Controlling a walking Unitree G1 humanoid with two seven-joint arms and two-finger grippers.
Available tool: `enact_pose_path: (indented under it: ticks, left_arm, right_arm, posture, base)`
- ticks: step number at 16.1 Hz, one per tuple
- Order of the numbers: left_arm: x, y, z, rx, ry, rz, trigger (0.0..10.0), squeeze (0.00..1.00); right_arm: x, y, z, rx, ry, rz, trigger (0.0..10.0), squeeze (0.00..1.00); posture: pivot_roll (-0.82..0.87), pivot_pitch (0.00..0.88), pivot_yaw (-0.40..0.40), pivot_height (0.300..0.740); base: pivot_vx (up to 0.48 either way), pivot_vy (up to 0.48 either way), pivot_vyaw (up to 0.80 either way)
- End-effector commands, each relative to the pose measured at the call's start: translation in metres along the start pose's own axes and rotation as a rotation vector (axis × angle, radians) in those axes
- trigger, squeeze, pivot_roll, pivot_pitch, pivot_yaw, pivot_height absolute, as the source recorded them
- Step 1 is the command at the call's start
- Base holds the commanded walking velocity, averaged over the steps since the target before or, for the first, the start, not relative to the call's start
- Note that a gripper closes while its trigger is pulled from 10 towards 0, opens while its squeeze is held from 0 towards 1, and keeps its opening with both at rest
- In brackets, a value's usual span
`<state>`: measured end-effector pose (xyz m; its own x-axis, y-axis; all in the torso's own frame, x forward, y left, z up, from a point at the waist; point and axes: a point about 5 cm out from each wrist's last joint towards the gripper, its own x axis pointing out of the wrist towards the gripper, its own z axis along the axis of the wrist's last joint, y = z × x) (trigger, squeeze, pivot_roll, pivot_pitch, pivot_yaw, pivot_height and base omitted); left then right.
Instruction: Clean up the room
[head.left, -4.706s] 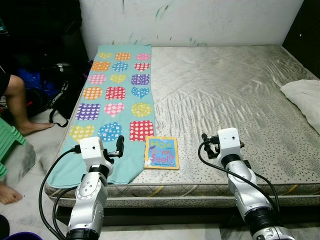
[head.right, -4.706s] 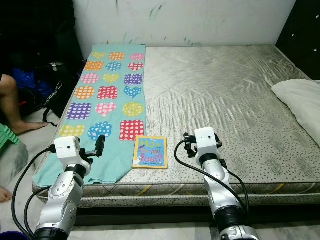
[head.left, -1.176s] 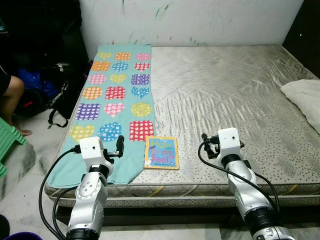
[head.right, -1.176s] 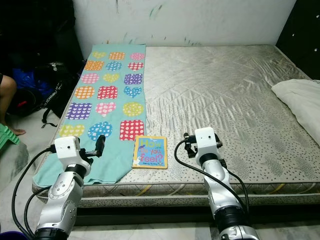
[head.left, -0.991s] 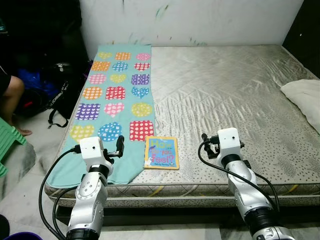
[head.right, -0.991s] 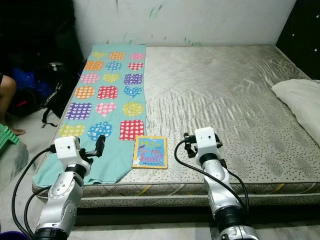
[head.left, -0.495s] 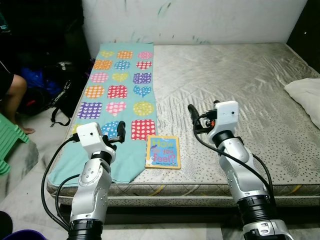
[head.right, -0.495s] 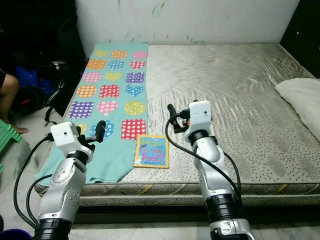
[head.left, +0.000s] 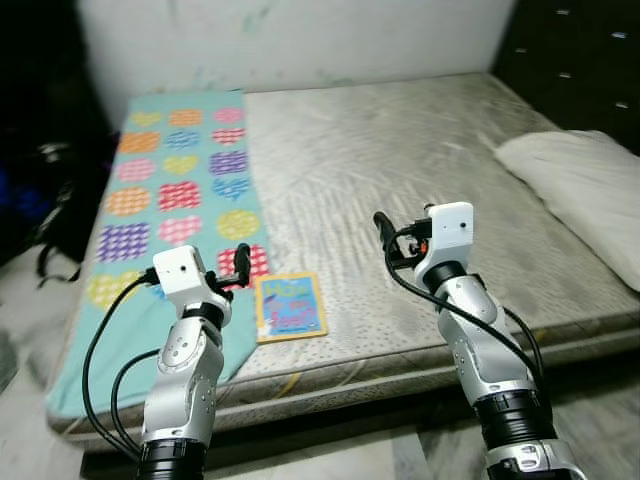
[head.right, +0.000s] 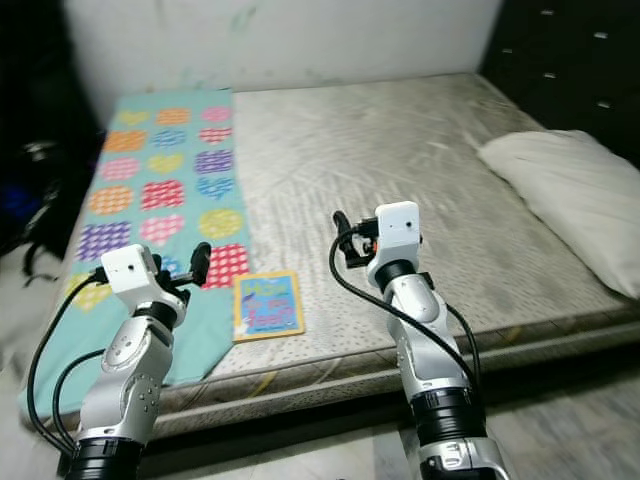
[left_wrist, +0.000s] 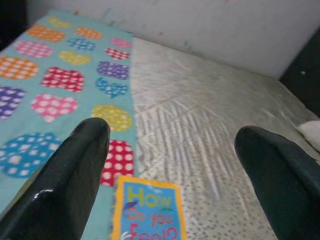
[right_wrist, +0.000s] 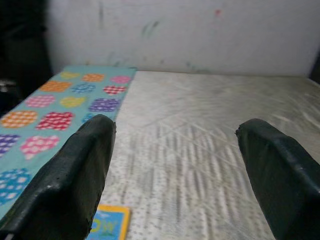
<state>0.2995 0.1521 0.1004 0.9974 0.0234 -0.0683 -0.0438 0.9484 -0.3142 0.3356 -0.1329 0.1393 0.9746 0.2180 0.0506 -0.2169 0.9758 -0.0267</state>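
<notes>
A children's book (head.left: 290, 307), blue and yellow, lies flat near the mattress's (head.left: 400, 170) front edge. It touches the right border of a teal cloth (head.left: 180, 180) printed with bright hearts. My left gripper (head.left: 240, 260) is open, hovering over the cloth's near end just left of the book (left_wrist: 150, 212). My right gripper (head.left: 382, 228) is open too, raised above the bare mattress to the right of the book (right_wrist: 107, 222). Nothing sits between either pair of fingers.
A white pillow (head.left: 580, 190) rests on the mattress's right side. Dark bags (head.left: 45, 200) lie on the floor left of the bed. A dark headboard (head.left: 580, 50) stands at the back right, and a pale wall (head.left: 300, 40) runs behind the bed.
The whole picture has slid left, so the camera has turned right; the person at the left is out of frame. My right gripper has risen from the bed's front edge.
</notes>
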Motion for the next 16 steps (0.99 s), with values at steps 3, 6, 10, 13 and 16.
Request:
enact_pose_path:
  ticks: [3,6,10,13,16]
  left_arm:
    - [0.0018,-0.0012,0.0049,0.016,-0.015,-0.005,10.0,0.0]
    - [0.0027,-0.0014,0.0058,0.021,-0.021,-0.004,10.0,0.0]
    - [0.0037,-0.0013,0.0071,0.026,-0.029,-0.001,10.0,0.0]
    - [0.0044,-0.0018,0.0076,0.03,-0.032,-0.002,10.0,0.0]
    - [0.0053,-0.001,0.008,0.026,-0.035,0.003,10.0,0.0]
  right_arm:
    - [-0.0004,-0.0028,0.0039,0.0,-0.012,-0.017,10.0,0.0]
    - [0.0003,-0.0039,0.0044,-0.001,-0.013,-0.026,10.0,0.0]
    - [0.0007,-0.005,0.0059,-0.008,-0.023,-0.034,10.0,0.0]
    - [0.0009,-0.0056,0.0067,-0.014,-0.028,-0.038,10.0,0.0]
    - [0.0015,-0.0063,0.0076,-0.015,-0.032,-0.042,10.0,0.0]
  posture:
    - [-0.09,0.0,0.04,0.74]
    - [-0.09,0.0,0.04,0.74]
    - [-0.09,0.0,0.04,0.74]
    - [-0.09,0.0,0.04,0.74]
    - [-0.09,0.0,0.04,0.74]
  base:
    - [0.0,0.0,-0.8]
    - [0.0,0.0,-0.8]
    - [0.0,0.0,-0.8]
    - [0.0,0.0,-0.8]
    - [0.0,0.0,-0.8]
